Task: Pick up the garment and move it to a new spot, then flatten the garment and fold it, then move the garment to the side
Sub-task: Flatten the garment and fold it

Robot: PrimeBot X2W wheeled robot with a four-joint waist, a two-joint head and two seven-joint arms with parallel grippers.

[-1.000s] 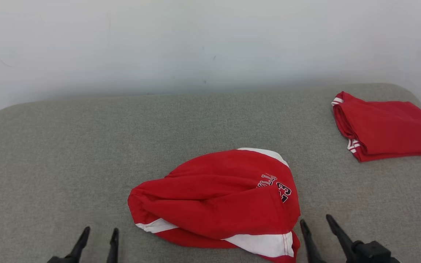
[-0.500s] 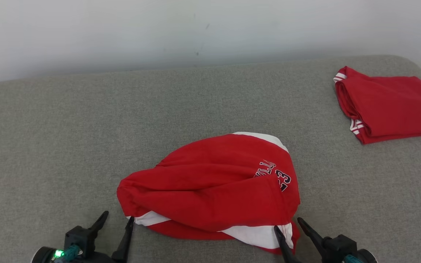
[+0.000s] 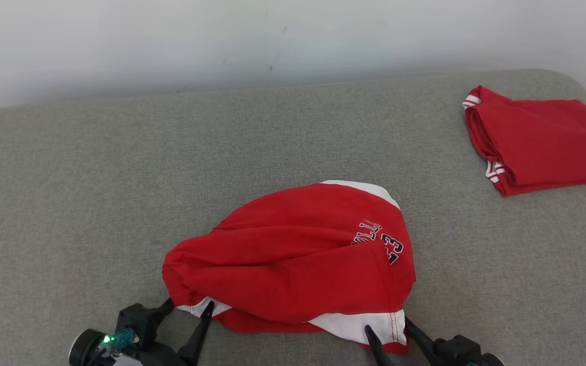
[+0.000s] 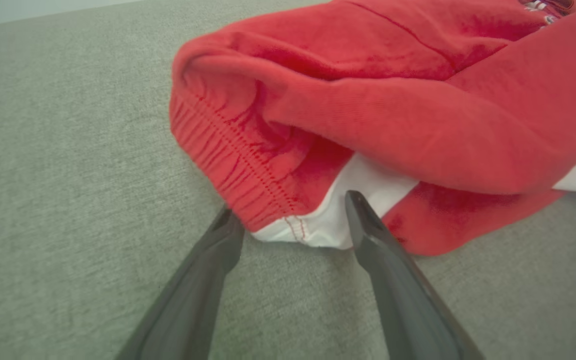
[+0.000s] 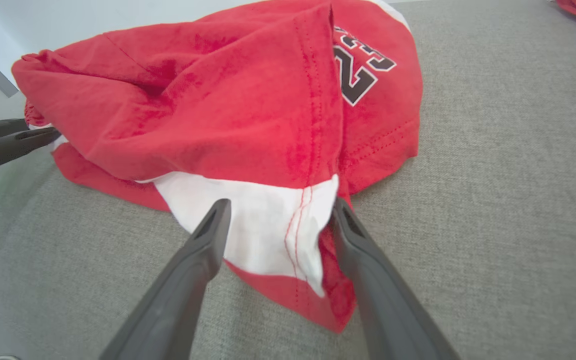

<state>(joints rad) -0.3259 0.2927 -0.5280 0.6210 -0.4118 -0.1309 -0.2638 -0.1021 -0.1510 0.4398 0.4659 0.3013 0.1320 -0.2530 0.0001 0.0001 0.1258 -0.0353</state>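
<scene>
In the head view the garment (image 3: 293,254), red with white panels and bunched in a loose heap, lies on the grey padded surface (image 3: 69,203) straight ahead of the robot. Its long axis runs left to right, so each arm has its own end. The left gripper (image 3: 189,305) is at the near left corner and the right gripper (image 3: 387,325) at the near right one. A folded red piece (image 3: 537,140) sits well apart at far right. In the left wrist view the left gripper (image 4: 292,210) stands wide and empty, straddling the white hem corner beside the ribbed waistband. In the right wrist view the right gripper (image 5: 280,205) is equally wide, holding nothing, one finger either side of the white panel's corner.
</scene>
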